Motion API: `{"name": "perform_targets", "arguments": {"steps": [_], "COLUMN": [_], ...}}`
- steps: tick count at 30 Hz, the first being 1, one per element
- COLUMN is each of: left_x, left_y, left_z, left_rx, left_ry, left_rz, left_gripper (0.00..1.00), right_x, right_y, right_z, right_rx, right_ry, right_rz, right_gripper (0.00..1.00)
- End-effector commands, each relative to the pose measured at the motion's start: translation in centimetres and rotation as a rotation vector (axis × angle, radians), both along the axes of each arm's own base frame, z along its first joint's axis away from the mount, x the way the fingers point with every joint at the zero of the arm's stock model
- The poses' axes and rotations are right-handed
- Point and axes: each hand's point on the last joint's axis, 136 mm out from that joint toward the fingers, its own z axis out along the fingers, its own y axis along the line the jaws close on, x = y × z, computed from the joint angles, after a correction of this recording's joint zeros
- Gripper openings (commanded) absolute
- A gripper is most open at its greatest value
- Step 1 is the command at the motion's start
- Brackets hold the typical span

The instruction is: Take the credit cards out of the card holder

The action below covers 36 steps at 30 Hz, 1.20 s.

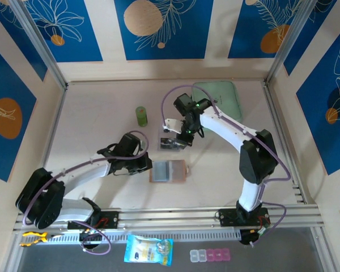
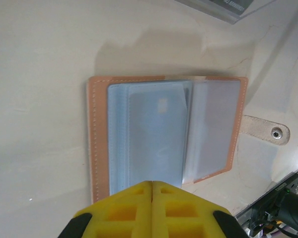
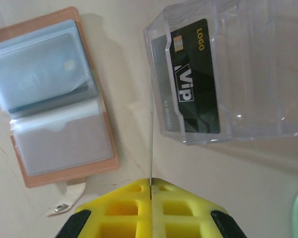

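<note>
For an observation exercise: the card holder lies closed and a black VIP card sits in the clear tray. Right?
No: the card holder lies open, as the right wrist view shows. The black VIP card does sit in the clear tray.

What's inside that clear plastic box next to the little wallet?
The clear box holds a black card marked VIP, its lower part looking grey through the box's wall. Anything beneath it cannot be seen.

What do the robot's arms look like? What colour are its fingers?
The left arm and right arm are white with chunky black joints; lilac cables loop along them. The left gripper and right gripper have bright yellow fingers with square hollows.
</note>
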Motion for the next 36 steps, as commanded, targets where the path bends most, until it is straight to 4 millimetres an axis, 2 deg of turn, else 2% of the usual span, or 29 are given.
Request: {"name": "perform_targets", "arguments": {"steps": [1, 8, 17, 22, 25, 28, 30, 31, 36], "left_x": [-0.7, -0.6, -0.7, -0.6, -0.5, -0.5, -0.5, -0.5, -0.4], "left_y": [1.5, 2.6, 3.3, 3.4, 3.4, 3.3, 3.2, 3.2, 2.9], "left_z": [-0.7, -0.5, -0.9, -1.0, -1.1, -1.2, -1.2, -1.2, -1.3], "left_rx": [0.035, 0.025, 0.025, 0.020, 0.016, 0.011, 0.009, 0.006, -0.003], "left_ry": [0.018, 0.013, 0.023, 0.026, 0.029, 0.032, 0.035, 0.033, 0.040], "left_rz": [0.014, 0.043, 0.059, 0.065, 0.066, 0.063, 0.063, 0.062, 0.056], "left_gripper": [0.04, 0.04, 0.04, 0.04, 0.04, 0.04, 0.04, 0.05, 0.05], "right_x": [0.4, 2.1, 3.1, 3.0, 3.1, 3.2, 3.7, 3.9, 4.3], "right_y": [0.0, 1.7, 2.6, 2.7, 2.5, 2.6, 2.4, 2.2, 1.6], "right_z": [0.8, 1.1, -1.0, -2.3, -2.7, -2.5, -2.4, -2.4, -1.3], "right_rx": [-0.027, -0.009, -0.019, -0.029, -0.037, -0.023, -0.033, -0.043, -0.056], "right_ry": [0.003, 0.016, 0.046, 0.076, 0.077, 0.079, 0.055, 0.047, 0.002], "right_rz": [0.103, 0.144, 0.171, 0.178, 0.174, 0.168, 0.156, 0.152, 0.142], "right_gripper": [0.00, 0.00, 0.00, 0.03, 0.08, 0.08, 0.20, 0.23, 0.24]}}
